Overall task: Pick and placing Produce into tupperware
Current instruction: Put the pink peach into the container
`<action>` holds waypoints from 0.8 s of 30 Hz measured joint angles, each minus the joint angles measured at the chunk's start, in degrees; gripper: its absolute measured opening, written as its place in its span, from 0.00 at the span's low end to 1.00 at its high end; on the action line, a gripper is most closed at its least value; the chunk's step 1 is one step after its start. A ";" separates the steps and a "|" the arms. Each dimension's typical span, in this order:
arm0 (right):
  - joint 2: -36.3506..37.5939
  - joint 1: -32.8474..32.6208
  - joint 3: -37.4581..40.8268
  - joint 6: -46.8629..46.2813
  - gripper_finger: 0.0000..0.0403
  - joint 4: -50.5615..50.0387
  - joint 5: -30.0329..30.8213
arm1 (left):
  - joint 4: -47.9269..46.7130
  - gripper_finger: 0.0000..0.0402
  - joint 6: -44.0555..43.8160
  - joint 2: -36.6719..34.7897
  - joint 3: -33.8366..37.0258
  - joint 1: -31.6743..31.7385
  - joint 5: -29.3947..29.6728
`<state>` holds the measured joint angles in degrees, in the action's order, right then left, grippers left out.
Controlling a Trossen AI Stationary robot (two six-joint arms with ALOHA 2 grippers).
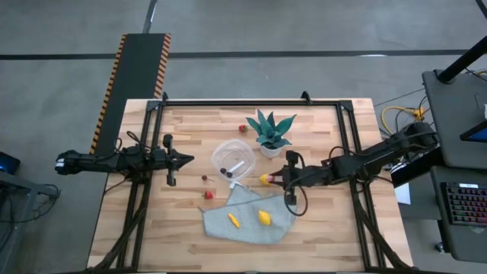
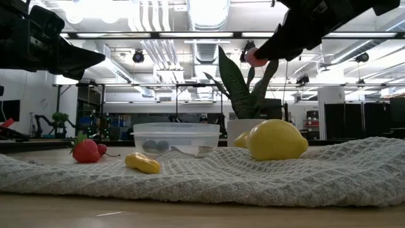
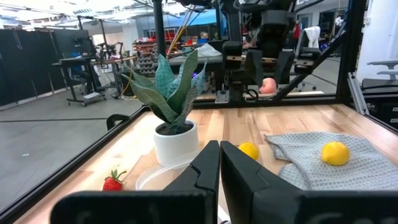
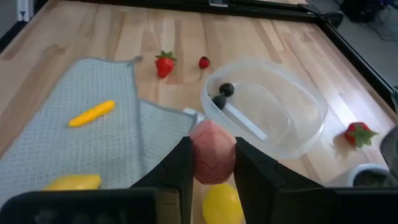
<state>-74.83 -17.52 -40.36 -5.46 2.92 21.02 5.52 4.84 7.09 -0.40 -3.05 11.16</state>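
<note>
Your right gripper (image 4: 212,163) was clenched on a small pinkish-red rounded toy fruit (image 4: 212,158), raised off the table, right of centre in the high view, just right of the round clear plastic tupperware with whitish rim (image 1: 233,158). The tupperware sat mid-frame and held two dark round berries (image 4: 222,96). Counted: two red strawberries, one at top centre by the teal spiky potted plant (image 1: 269,131), one (image 1: 205,186) lower left of the tupperware with a small dark-red cherry. Two yellow pieces lay on the grey waffle cloth (image 1: 247,221): one lemon-like oval (image 1: 264,218) and one slim curved piece (image 1: 233,221). A third yellow oval (image 4: 221,202) sat under the right gripper, partly hidden. Your left gripper (image 1: 187,159) was at mid-left, fingers pressed together, holding nothing. The held fruit's kind was hard to make out.
</note>
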 joint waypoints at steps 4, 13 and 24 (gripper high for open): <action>-1.42 -0.16 -0.80 0.62 0.20 -0.16 0.02 | 0.02 0.00 -0.01 0.00 0.00 0.00 0.00; -5.96 -0.11 -5.52 4.46 0.19 0.67 0.04 | 0.05 0.00 0.00 0.09 0.00 0.02 -0.01; -18.80 0.62 -18.37 16.01 0.19 0.10 0.00 | 0.03 0.00 -0.02 0.00 0.00 0.04 0.00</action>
<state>-93.63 -16.89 -58.73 10.55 3.02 21.02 5.55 4.82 7.09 -0.40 -3.01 11.16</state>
